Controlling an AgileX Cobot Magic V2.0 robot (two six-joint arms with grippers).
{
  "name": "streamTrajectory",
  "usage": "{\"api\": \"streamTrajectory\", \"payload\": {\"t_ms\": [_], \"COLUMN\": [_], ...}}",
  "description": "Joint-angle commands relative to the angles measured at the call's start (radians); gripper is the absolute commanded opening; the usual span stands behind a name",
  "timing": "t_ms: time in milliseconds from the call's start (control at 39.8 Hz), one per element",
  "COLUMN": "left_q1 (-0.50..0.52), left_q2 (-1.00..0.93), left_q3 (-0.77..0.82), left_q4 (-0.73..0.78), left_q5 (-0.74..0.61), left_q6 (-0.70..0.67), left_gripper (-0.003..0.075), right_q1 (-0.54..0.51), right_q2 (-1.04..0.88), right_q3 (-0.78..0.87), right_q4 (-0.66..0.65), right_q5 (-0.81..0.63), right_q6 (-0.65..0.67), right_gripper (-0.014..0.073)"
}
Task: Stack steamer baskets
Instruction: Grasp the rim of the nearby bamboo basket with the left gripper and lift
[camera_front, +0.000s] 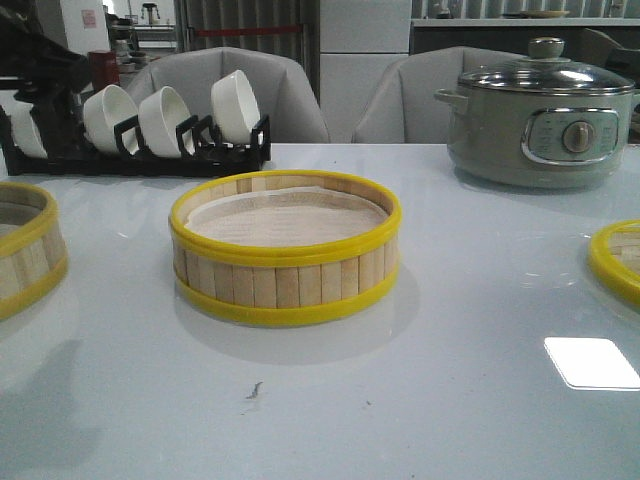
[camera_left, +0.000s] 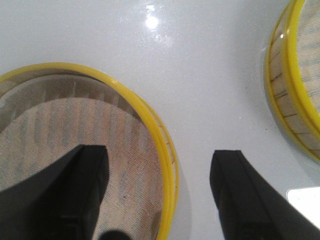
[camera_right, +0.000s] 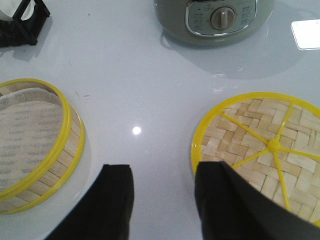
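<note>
Three yellow-rimmed pieces sit on the white table. A steamer basket lined with pale cloth stands in the middle. A second basket is cut off by the left edge, and the woven lid lies flat at the right edge. Only my left gripper shows in the front view. In the left wrist view my left gripper is open and straddles the rim of the left basket, one finger over its cloth liner and the other outside. My right gripper is open, one finger over the edge of the lid and the other over bare table.
A grey-green electric pot with a glass lid stands at the back right. A black rack holding white bowls is at the back left. Two grey chairs stand behind the table. The middle basket lies beside my right gripper.
</note>
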Motion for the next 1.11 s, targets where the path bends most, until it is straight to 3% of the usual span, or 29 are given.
{"api": "streamTrajectory", "payload": {"t_ms": [0, 628, 1081], "left_q1": [0.017, 0.060, 0.060], "left_q2": [-0.005, 0.148, 0.172], "left_q3": [-0.050, -0.052, -0.052], "left_q4": [0.015, -0.118, -0.118], "left_q5": [-0.020, 0.010, 0.014], "left_q6": [-0.009, -0.009, -0.009], "left_gripper": [0.0486, 0.0482, 0.0244], "right_q1": [-0.003, -0.003, -0.003], "right_q2": [-0.008, -0.008, -0.008], "right_q3": [-0.037, -0.037, -0.037], "right_q4": [0.006, 0.006, 0.006], "right_q5": [-0.057, -0.060, -0.063], "right_q6": [-0.008, -0.008, -0.008], "right_gripper": [0.0414, 0.0414, 0.0414]}}
